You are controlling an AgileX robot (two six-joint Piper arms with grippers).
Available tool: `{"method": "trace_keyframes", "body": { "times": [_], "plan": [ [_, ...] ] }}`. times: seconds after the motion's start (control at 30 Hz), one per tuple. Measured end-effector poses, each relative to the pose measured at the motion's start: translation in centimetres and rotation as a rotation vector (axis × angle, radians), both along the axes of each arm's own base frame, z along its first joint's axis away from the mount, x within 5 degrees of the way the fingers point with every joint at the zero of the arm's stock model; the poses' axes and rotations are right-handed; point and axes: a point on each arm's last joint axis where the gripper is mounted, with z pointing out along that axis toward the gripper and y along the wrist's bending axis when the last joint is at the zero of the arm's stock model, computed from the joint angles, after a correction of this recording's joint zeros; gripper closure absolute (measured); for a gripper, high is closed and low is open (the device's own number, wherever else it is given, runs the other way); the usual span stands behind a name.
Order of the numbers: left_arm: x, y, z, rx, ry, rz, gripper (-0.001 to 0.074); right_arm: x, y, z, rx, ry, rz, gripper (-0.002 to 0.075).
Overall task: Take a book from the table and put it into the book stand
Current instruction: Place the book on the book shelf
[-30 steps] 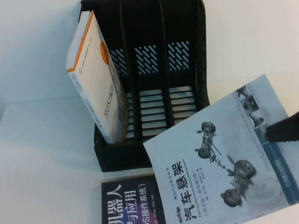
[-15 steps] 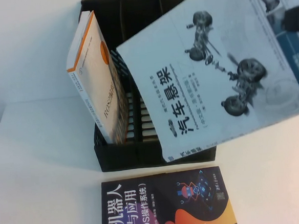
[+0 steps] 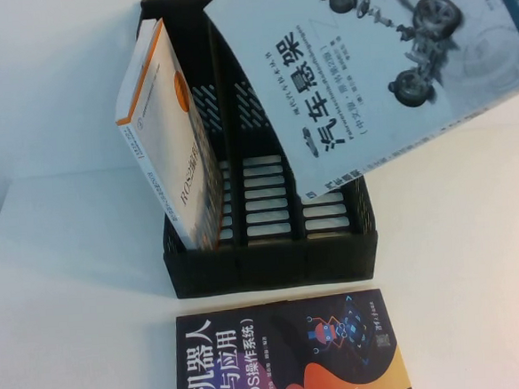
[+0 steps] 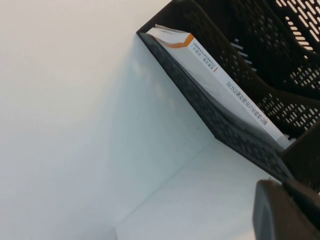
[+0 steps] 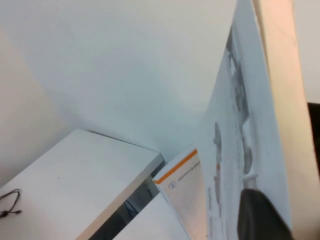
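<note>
Holding anything on your right side at the moment?

Yes. Your right end effector [image 5: 267, 220] is clamped on the book [image 3: 384, 70]; from its wrist camera you see a dark finger [image 5: 260, 212] pressed flat against the cover. It sits off the top right of the high view, so only that wrist view shows it.

And where does that leave the book?

Up in the air, tilted, above the back and right of the book stand [image 3: 273, 256]. Its lowest corner hangs over the right compartment. I cannot tell whether that corner touches the plastic. None of it rests on the worktop [image 3: 80, 305].

What else is in the stand?

You have a thick white book with an orange band [image 3: 171, 138] in the left compartment, leaning to the left. The middle compartment's slotted floor shows bare.

And your left arm?

Your left end effector [image 4: 287, 210] sits well above the worktop, just beside the stand's left outer wall. It is closed.

Anything in front of the stand?

A dark book with orange and purple cover art [image 3: 289, 357] lies flat on the worktop, just beside the stand's front wall.
</note>
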Motion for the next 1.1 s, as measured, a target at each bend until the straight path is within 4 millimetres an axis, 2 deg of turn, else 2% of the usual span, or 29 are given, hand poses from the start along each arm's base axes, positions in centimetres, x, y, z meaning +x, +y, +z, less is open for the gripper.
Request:
{"method": "trace_keyframes", "body": {
  "times": [0.23,0.37,0.6,0.87,1.1],
  "plan": [
    [0.0,0.0,0.0,-0.024,0.009,0.003,0.0738,1.0,3.9,-0.5,-0.019,-0.087,0.016,0.0589],
    [0.0,0.0,0.0,-0.028,0.01,0.003,0.0738,1.7,5.0,-0.7,-0.031,-0.13,-0.025,0.0591],
    [0.0,0.0,0.0,-0.028,0.01,0.004,0.0738,4.0,5.9,-1.9,-0.053,-0.16,-0.142,0.0591],
    [0.0,0.0,0.0,-0.028,0.01,0.004,0.0738,6.8,6.6,-4.9,-0.09,-0.098,-0.172,0.0591],
    [-0.2,0.1,0.1,-0.037,-0.007,0.004,0.0738,7.3,6.5,-5.4,-0.097,-0.091,-0.204,0.0591]
  ]
}}
